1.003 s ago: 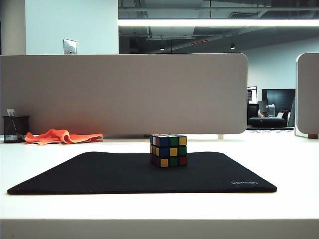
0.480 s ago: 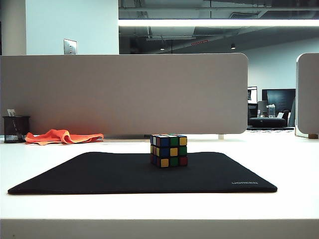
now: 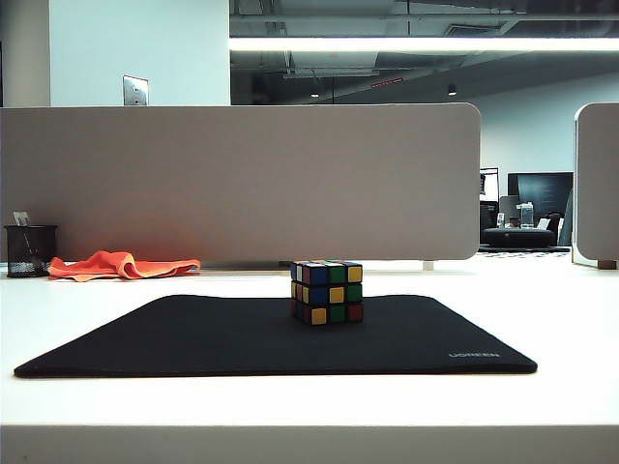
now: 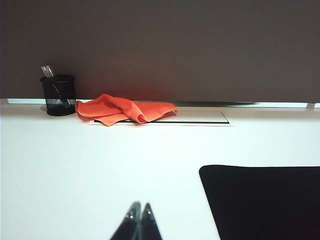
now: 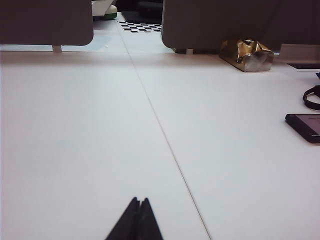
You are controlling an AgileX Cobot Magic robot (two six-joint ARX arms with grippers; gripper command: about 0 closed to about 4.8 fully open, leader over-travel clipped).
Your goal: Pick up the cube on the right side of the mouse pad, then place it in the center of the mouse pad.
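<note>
The cube (image 3: 327, 291), black-edged with red, blue, yellow and green stickers, stands on the black mouse pad (image 3: 193, 338) near its middle, toward the far edge. Neither arm appears in the exterior view. In the left wrist view my left gripper (image 4: 140, 206) is shut and empty over bare white table, and a corner of the mouse pad (image 4: 265, 200) lies beside it. In the right wrist view my right gripper (image 5: 139, 199) is shut and empty over white table, with neither cube nor pad in sight.
An orange cloth (image 3: 121, 265) and a black mesh pen cup (image 3: 30, 250) sit at the back left against the grey divider (image 3: 242, 179). The right wrist view shows a crumpled gold object (image 5: 246, 54), a dark phone (image 5: 305, 126) and a table seam (image 5: 165, 135).
Nothing has visibly moved in the exterior view: the cube and the pad stay where they were.
</note>
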